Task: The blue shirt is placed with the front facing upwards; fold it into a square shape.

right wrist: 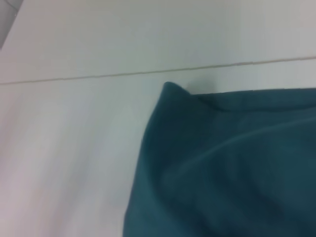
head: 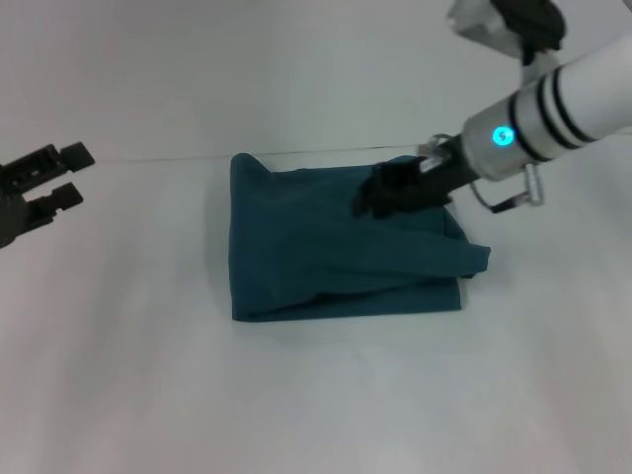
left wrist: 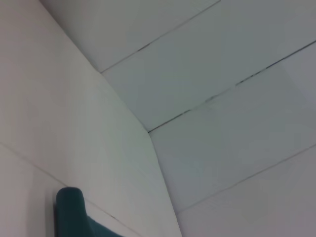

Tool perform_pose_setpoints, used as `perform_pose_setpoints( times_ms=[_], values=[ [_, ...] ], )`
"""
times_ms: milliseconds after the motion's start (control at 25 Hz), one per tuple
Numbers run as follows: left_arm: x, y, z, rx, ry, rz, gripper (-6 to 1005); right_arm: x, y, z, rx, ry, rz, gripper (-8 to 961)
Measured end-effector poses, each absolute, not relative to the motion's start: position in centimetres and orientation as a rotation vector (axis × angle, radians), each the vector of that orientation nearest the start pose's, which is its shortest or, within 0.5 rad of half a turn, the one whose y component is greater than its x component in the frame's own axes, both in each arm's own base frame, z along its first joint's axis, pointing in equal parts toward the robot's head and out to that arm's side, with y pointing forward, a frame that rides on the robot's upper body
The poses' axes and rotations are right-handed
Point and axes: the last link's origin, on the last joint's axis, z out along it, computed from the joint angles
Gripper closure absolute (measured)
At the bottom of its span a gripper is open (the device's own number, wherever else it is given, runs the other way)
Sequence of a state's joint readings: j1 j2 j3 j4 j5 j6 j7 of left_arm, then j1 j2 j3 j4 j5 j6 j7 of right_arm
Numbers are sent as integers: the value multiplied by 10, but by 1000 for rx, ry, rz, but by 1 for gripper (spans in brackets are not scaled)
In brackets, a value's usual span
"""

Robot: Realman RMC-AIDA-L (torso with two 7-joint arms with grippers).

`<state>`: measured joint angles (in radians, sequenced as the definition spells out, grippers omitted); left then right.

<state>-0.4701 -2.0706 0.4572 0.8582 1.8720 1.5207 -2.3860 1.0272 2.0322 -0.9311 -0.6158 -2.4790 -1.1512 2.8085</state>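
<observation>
Right fingers (head: 380,197) atop blue shirt (head: 326,257)

head overhead; wrists apart, sharing shirt (head: 336,247)

The dark teal-blue cotton shirt (head: 326,257) lies folded into a roughly square bundle near the middle of the white table (head: 148,375). Only plain fabric faces up; no lettering shows. Its left and near edges run fairly straight, while the right side is looser, with a layer bulging out past the near right corner. Soft creases cross the top.
</observation>
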Motion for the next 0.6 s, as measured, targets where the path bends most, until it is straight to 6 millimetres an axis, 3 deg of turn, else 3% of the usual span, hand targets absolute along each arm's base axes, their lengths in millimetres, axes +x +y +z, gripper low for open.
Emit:
perform_pose_setpoints(
  times_ms=[280,600],
  values=[
    [-282,348,96,-1907,-1723,-1236,198,149,456,-39,-2220,1616,127,642],
    [-281,351,96,-1906,-1720,-1240,199,164,448,-52,-2207,1636,30,647]
  ],
)
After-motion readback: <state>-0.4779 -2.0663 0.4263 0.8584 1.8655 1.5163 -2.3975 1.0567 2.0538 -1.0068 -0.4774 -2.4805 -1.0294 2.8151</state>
